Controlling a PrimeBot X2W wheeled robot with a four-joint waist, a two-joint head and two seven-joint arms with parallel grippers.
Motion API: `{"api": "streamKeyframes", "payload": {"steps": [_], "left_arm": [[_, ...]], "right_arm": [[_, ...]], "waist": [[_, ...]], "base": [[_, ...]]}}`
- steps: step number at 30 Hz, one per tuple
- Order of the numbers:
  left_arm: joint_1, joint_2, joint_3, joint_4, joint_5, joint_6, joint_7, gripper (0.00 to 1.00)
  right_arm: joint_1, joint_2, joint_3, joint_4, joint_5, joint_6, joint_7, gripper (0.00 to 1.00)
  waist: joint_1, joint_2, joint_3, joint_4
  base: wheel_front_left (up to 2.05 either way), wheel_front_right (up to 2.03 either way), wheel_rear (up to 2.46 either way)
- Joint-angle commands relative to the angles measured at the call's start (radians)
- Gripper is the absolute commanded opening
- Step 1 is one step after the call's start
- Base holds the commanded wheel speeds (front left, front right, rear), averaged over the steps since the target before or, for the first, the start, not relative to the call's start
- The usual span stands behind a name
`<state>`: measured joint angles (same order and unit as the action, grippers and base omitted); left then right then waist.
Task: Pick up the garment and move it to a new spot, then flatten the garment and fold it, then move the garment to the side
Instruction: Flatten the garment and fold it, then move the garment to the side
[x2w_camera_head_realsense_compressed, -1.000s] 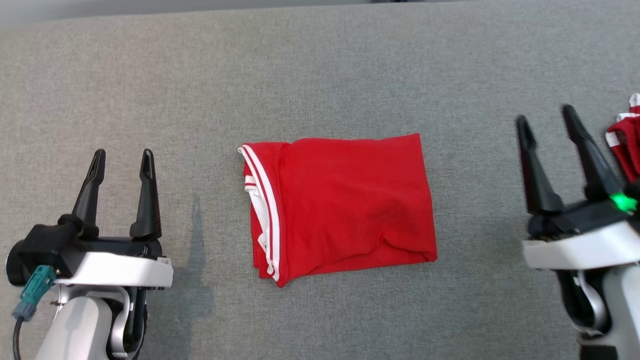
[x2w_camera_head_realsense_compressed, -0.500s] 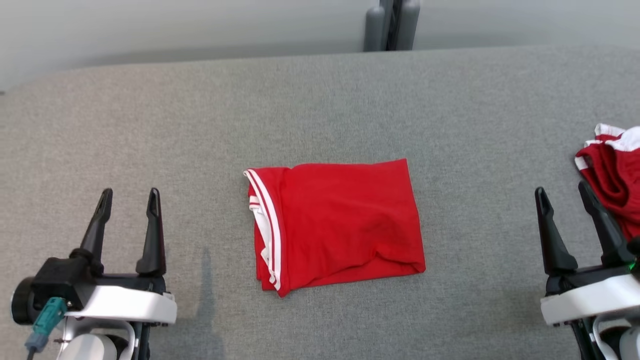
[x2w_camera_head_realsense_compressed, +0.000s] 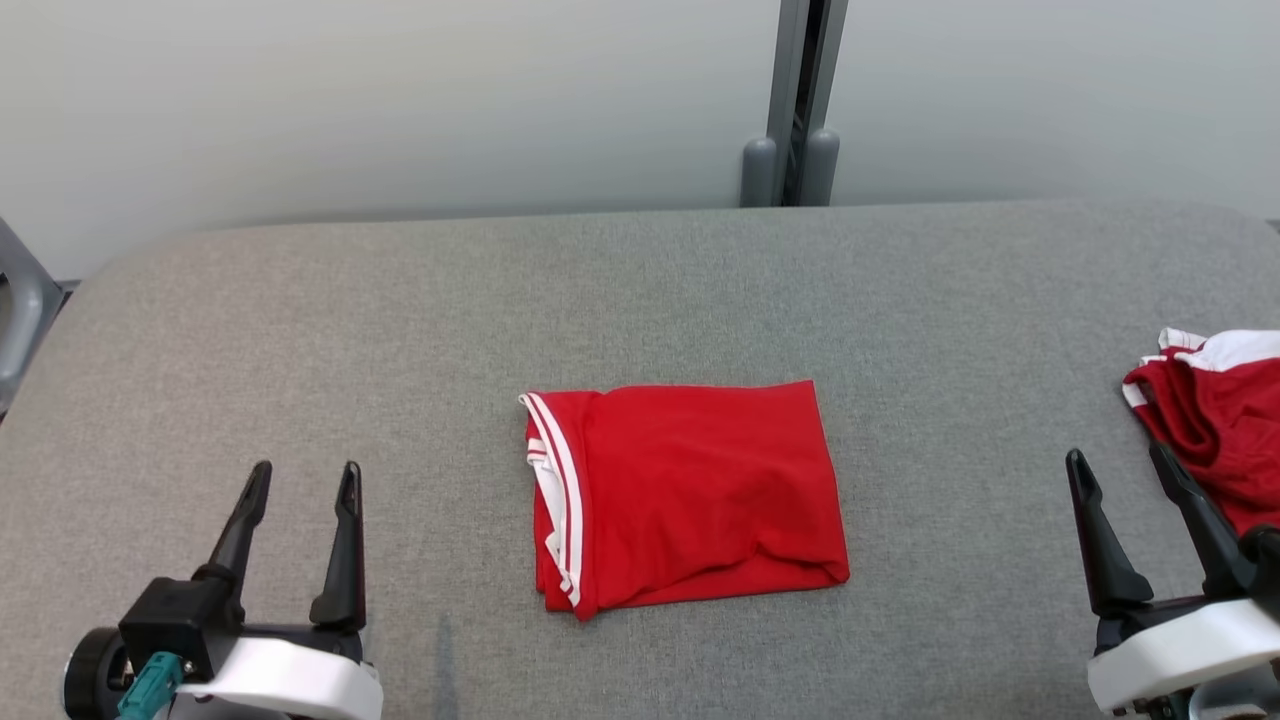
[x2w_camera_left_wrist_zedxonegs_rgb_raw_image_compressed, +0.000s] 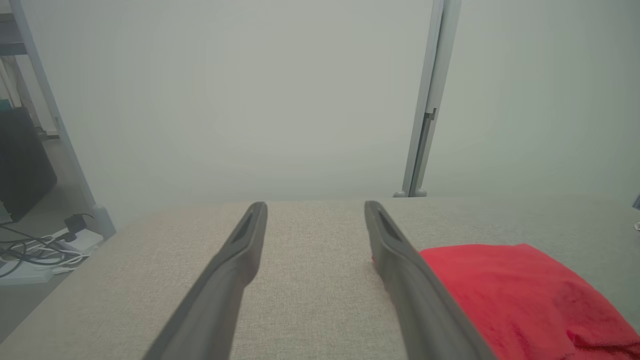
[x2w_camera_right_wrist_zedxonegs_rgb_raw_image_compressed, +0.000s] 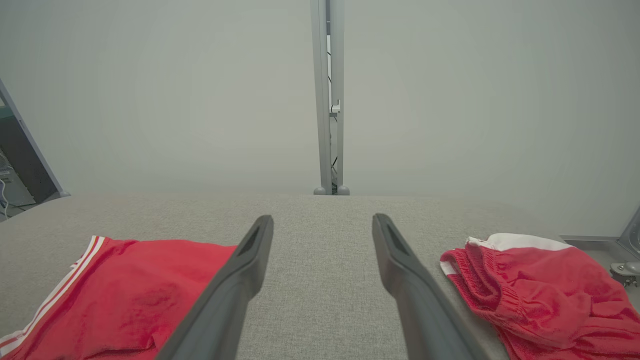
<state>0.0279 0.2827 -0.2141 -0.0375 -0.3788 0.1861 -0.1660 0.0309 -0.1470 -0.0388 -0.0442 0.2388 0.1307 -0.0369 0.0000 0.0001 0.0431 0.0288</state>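
Red garments (x2w_camera_head_realsense_compressed: 690, 490) (x2w_camera_head_realsense_compressed: 1215, 430), two; claws (x2w_camera_head_realsense_compressed: 306, 470) (x2w_camera_head_realsense_compressed: 1118, 456), two

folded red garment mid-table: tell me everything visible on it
The folded garment is red, soft knit-looking cloth, folded into a rough rectangle with white stripes down its left edge and layers showing there. Slight creases sit near the lower right corner. It lies flat in the middle of the grey tabletop, touched by nothing else; the left hand and right hand stand open, clear of it.
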Motion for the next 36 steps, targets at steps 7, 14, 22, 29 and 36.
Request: {"api": "streamKeyframes", "payload": {"steps": [7,14,22,29,36], "left_arm": [[0.042,0.009,-0.008,-0.013,-0.006,0.011,0.017,1.00],[0.055,0.011,-0.013,-0.024,-0.009,0.020,0.029,1.00],[0.053,0.019,-0.011,-0.027,-0.012,0.026,0.037,1.00],[0.044,0.021,-0.017,-0.022,-0.019,0.022,0.032,1.00],[0.033,0.021,-0.022,-0.017,-0.017,0.020,0.028,1.00]], "right_arm": [[0.042,0.000,-0.014,-0.012,-0.003,0.000,0.027,1.00],[0.047,0.000,-0.014,-0.023,0.005,0.000,0.029,1.00],[0.032,0.004,-0.003,-0.012,0.013,0.000,0.016,1.00],[0.033,0.004,-0.001,-0.005,0.013,0.000,0.015,1.00],[0.033,0.002,-0.009,-0.002,0.015,0.000,0.015,1.00]], "waist": [[0.0000,-0.0001,-0.045,-0.001],[0.0000,-0.0001,-0.053,-0.009],[0.0000,-0.0001,-0.055,-0.018],[0.0000,-0.0001,-0.054,-0.013],[0.0000,-0.0001,-0.053,0.001]], "base": [[0.00,0.00,0.00],[0.00,0.00,0.00],[0.00,0.00,0.00],[0.00,0.00,0.00],[0.00,0.00,0.00]]}}
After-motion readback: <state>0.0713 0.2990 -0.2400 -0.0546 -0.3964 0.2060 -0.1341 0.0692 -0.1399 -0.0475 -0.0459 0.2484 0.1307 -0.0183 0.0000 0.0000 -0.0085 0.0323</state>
